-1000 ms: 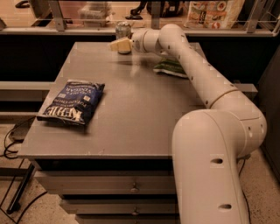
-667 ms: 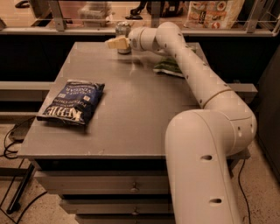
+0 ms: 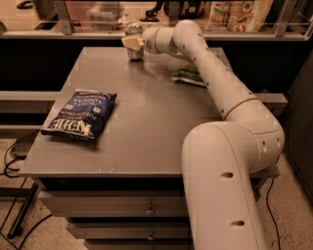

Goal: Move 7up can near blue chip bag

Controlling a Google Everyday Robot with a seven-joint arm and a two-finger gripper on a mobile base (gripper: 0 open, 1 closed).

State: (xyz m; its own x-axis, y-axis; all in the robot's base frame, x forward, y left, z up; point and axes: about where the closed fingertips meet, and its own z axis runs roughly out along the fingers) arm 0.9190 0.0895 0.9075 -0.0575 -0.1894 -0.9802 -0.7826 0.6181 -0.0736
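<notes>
The 7up can, small and silvery, is upright at the far edge of the grey table, left of centre. My gripper reaches in from the right and is closing around the can, a cream finger lying across its front. I cannot tell whether the can's base touches the table. The blue chip bag, dark navy with white lettering, lies flat near the table's front left, far from the can.
A green chip bag lies at the far right of the table, partly behind my arm. A shelf with packaged goods runs behind the table. Cables lie on the floor at the left.
My gripper has moved a little to the left along the table's far edge, and the can has moved with it. The blue chip bag has not moved.
</notes>
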